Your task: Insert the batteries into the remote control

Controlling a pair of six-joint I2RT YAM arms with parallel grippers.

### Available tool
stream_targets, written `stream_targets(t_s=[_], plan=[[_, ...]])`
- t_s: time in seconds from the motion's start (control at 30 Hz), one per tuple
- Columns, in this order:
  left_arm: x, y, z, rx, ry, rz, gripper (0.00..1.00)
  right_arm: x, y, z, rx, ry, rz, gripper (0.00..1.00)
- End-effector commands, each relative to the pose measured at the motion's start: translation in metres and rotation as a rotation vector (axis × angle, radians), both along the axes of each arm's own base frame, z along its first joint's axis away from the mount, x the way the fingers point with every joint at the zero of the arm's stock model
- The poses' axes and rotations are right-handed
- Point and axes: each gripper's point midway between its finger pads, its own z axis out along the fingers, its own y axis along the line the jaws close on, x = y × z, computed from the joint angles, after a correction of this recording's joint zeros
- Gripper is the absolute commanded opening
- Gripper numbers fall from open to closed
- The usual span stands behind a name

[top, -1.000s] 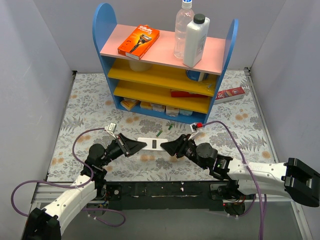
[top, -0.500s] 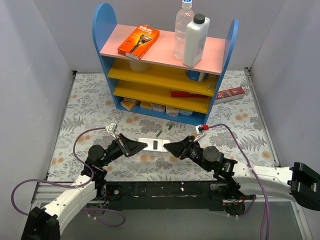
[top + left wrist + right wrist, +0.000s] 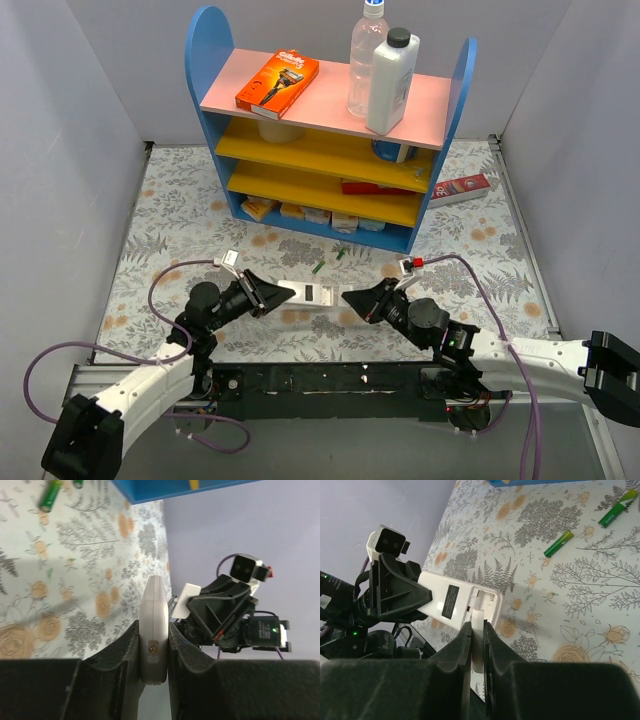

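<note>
Underneath everything, grey floral table mat [image 3: 190,215]: landing place for anything dropped. Held above it, slim white plastic remote control [image 3: 454,599], back up and battery bay open, pinched at one end across its thickness by the left gripper [image 3: 153,652]. Likely to pivot or slide out under a sideways push at the free end. Opposite, right gripper [image 3: 477,642] clamped on a thin white plastic cover piece [image 3: 478,625] at the bay rim (contact unclear); liable to snag there and lever the remote loose. Smallest, two green cylindrical batteries [image 3: 558,543] loose on the mat, well apart from both grippers; round, so prone to rolling away under a glancing touch.
</note>
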Motion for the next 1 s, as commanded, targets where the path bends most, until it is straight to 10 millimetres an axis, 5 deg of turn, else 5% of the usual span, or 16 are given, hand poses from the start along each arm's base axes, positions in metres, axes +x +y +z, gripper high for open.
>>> stream_targets(t_s=[0.0, 0.23, 0.4, 0.63, 0.97], plan=[[-0.011, 0.004, -0.051, 0.081, 0.08, -0.003, 0.0, 0.008, -0.008, -0.002, 0.014, -0.01, -0.053, 0.08], [-0.004, 0.01, -0.059, 0.124, 0.091, 0.056, 0.0, 0.014, -0.022, -0.023, -0.001, 0.033, -0.104, 0.01], [0.005, 0.016, -0.033, 0.101, -0.004, 0.118, 0.0, 0.018, -0.034, -0.054, -0.019, 0.108, -0.111, 0.01], [0.006, 0.023, 0.002, 0.063, -0.142, 0.154, 0.0, 0.021, -0.026, -0.068, -0.033, 0.161, -0.049, 0.01], [0.001, 0.018, 0.001, 0.051, -0.146, 0.117, 0.0, 0.019, -0.03, -0.106, -0.056, 0.32, -0.025, 0.01]])
